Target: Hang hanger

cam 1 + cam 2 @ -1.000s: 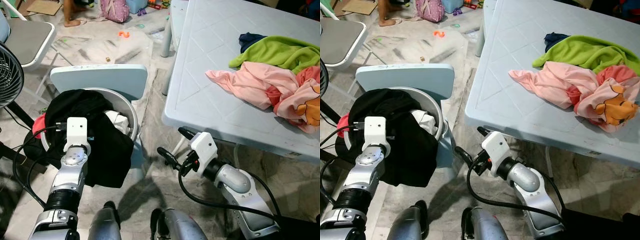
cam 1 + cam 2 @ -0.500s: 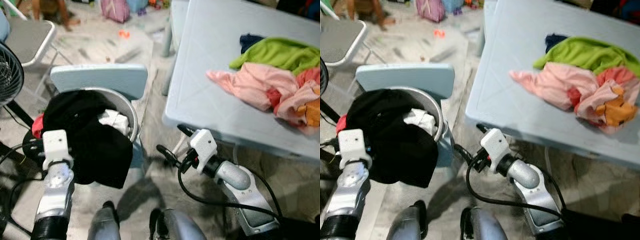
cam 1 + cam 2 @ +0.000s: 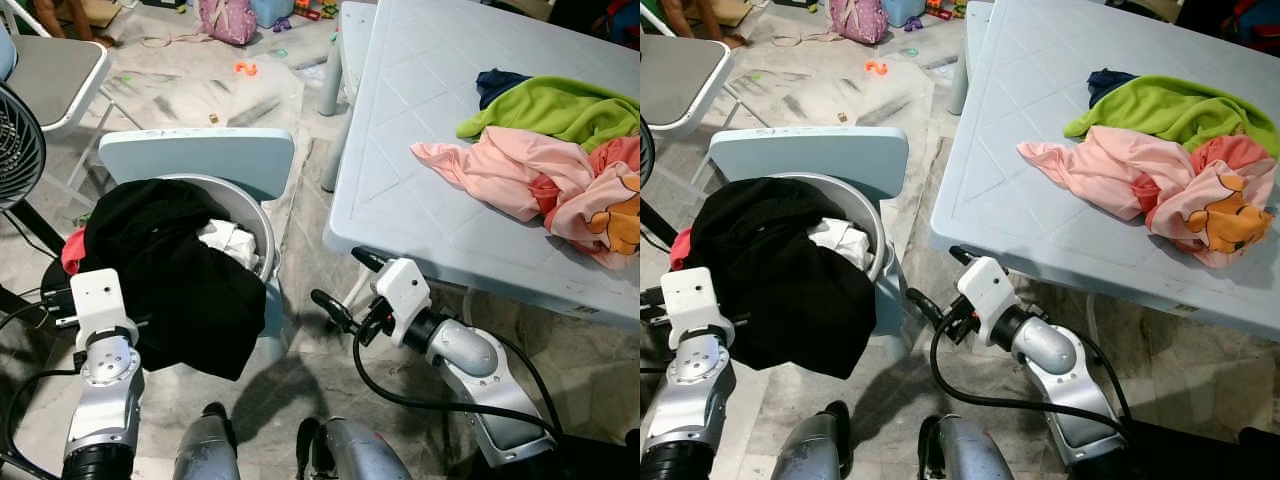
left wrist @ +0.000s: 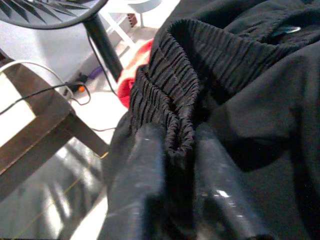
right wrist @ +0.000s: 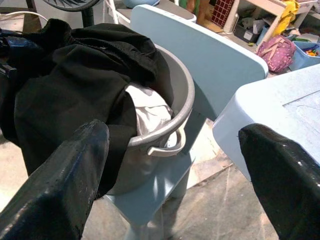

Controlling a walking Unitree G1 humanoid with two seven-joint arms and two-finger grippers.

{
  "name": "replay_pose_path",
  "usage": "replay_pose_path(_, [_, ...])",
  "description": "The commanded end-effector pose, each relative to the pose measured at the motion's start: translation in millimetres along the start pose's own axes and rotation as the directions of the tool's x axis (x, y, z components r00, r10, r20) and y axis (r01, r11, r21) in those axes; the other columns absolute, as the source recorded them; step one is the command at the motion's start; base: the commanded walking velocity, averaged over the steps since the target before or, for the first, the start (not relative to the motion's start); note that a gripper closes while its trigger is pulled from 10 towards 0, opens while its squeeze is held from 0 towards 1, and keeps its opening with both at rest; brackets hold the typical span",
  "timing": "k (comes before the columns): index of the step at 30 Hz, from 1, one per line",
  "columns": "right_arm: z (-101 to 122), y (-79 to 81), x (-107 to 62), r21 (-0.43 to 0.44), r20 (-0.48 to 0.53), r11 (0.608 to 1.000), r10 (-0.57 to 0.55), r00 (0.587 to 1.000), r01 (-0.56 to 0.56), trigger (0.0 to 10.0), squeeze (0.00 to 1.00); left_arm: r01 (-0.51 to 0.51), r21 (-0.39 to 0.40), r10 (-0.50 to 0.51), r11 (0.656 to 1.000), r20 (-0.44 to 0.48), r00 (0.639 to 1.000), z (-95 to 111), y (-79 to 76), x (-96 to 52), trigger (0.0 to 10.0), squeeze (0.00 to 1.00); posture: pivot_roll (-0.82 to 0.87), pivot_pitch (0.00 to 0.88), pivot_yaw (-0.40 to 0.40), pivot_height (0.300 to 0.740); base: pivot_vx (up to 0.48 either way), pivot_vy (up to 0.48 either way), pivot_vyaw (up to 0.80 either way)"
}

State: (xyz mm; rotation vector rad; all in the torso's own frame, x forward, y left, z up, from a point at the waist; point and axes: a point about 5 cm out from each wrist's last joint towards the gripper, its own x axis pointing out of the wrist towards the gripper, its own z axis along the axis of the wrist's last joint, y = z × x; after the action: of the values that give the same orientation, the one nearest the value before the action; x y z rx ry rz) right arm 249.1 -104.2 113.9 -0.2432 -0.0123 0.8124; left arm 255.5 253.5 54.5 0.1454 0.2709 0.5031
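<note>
Black garment (image 3: 170, 270): was heaped over the rim of a grey tub and hung down its front; its ribbed waistband was in the left claw.
Left gripper (image 4: 175, 145): was clamped on a fold of that ribbed band, one black finger (image 4: 142, 165) on each side of the cloth, at the tub's left side.
Right gripper (image 3: 338, 277): fingers stood wide apart and held nothing; it hovered just under the near corner of the table, pointed toward the tub.
Tub (image 3: 265, 240): sat on the seat of a light blue chair (image 3: 200, 155), with a white cloth (image 3: 232, 240) showing inside beside the black one.
Red cloth (image 3: 72, 250): peeked out at the tub's left, under the black garment.
Table (image 3: 400, 180): pale blue, to the right of the chair and near it.
Clothes on the table: a pink piece (image 3: 500, 170), a green one (image 3: 560, 105) and a dark blue one (image 3: 498, 80) lay bunched together toward the far right.
Fan (image 3: 15, 145): stood at the left, near the tub.
Folding chair (image 3: 50, 75): stood farther back on the left.
Purple bag (image 3: 228, 20): lay on the floor well beyond the chair, among small toys.
</note>
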Motion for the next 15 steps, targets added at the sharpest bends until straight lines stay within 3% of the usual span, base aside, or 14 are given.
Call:
replay_pose_path(1, [-4,-0.6,-2.7,-0.009,-0.020,1.000,-0.001,1.000,0.001,10.0,0.00,0.009,-0.023,-0.009,1.000,0.014,1.000,1,-2.5,-2.5,0.0,0.00,-0.05,0.177,-0.162,0.740,0.000,0.000,0.00])
replay_pose_path(11, [-5,0.5,-1.7,-0.013,-0.020,1.000,0.010,1.000,-0.011,10.0,0.00,0.016,-0.056,-0.019,0.998,-0.040,0.999,-10,-1.1,-7.3,0.0,0.00,-0.05,0.183,-0.163,0.740,0.000,0.000,0.00])
replay_pose_path(15, [-5,0.5,-1.1,-0.013,-0.021,1.000,0.012,1.000,-0.012,10.0,0.00,0.041,-0.028,-0.041,0.999,-0.019,0.999,-8,-0.5,-7.3,0.0,0.00,-0.04,0.180,-0.158,0.740,0.000,0.000,0.00])
